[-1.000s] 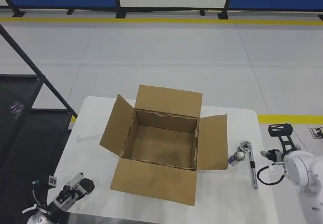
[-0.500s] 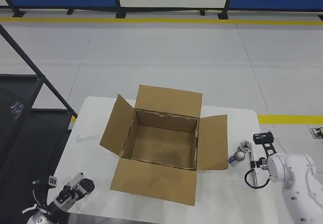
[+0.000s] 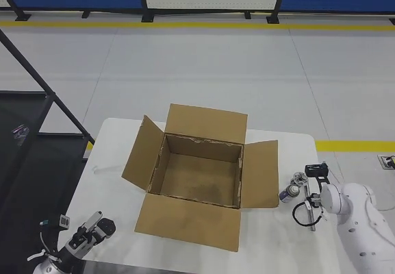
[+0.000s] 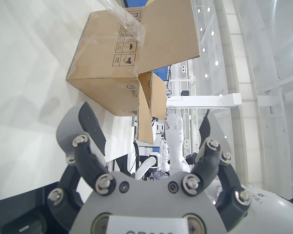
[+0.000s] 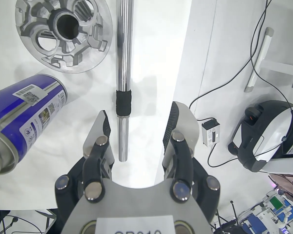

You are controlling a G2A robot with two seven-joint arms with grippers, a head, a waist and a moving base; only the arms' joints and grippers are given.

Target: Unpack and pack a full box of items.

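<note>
Box (image 3: 190, 222) work seems to us at the turn from unpacking to packing. The brown corrugated carton stands with its four flaps thrown open and no goods showing inside, while three items lie out on the white table (image 3: 279, 233). Our right hand (image 5: 139, 118) hangs spread and holding nothing above the steel rod (image 5: 123, 37), near the end wrapped in a black tape band (image 5: 123, 103). That end lies between the fingers, nearer one than the other. Just beyond the hand sit a cast metal hub (image 5: 63, 25), grey and rough with a splined bore, and a glossy blue spray can (image 5: 26, 103) standing upright. Both lie between this hand and the box. We judge the next move to be a straight descent, centring first, then closing across the rod at the tape, since the polished, round shaft would likely slip or roll. Our left hand (image 4: 147, 116) is also spread and unladen, low by the table's edge, the box well ahead of it.
</note>
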